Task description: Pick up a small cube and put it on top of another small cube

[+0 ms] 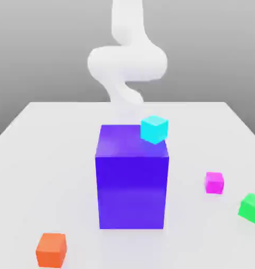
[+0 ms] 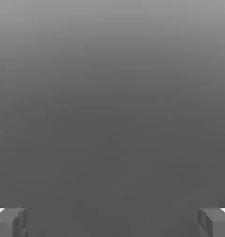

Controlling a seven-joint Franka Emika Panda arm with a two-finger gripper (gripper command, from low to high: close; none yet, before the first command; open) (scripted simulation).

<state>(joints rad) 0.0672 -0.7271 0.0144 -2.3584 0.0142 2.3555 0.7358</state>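
Cubes lie scattered on the white table (image 1: pixel 40 136): a cyan cube (image 1: pixel 154 129) sits at the top back corner of a large blue block (image 1: pixel 131 178), toward the exterior view's right; a magenta cube (image 1: pixel 214 182) and a green cube (image 1: pixel 251 207) rest close together to the block's right, and an orange cube (image 1: pixel 51 250) lies near the front left. The white arm (image 1: pixel 127 60) rises behind the block. In the hand view the gripper (image 2: pixel 112 222) holds nothing, its fingers (image 2: pixel 10 222) spread wide apart.
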